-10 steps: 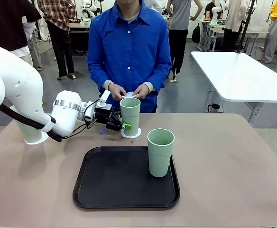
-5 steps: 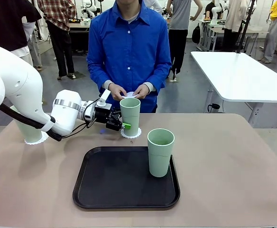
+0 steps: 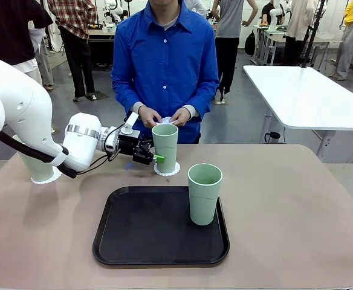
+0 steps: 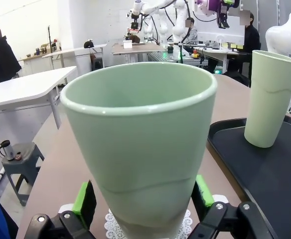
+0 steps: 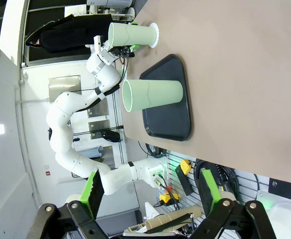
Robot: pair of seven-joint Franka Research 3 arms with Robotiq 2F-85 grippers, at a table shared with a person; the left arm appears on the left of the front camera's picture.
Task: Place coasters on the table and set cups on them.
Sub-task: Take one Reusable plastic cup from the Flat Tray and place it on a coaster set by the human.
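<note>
A mint-green cup (image 3: pixel 165 147) stands upright on a lacy white coaster (image 3: pixel 166 170) at the table's (image 3: pixel 297 205) far middle. My left gripper (image 3: pixel 155 157) is open, level with the cup's lower half. In the left wrist view this cup (image 4: pixel 140 149) sits between the green pads (image 4: pixel 85 203) on its coaster (image 4: pixel 110 225). A second cup (image 3: pixel 204 193) stands in the black tray (image 3: pixel 140 241). A third cup (image 3: pixel 36 168) rests on a coaster (image 3: pixel 49 177) at far left, partly behind my arm. My right gripper (image 5: pixel 153 194) is open and holds nothing.
The person stands at the far edge, both hands (image 3: pixel 164 116) holding a white coaster (image 3: pixel 166 120) just behind the middle cup. The tray takes up the table's front middle. The right half of the tabletop is bare. A white table (image 3: pixel 309 90) stands beyond.
My left gripper has drawn back slightly to the left beside the middle cup. The cup stays on its coaster. The person's hands have barely moved.
</note>
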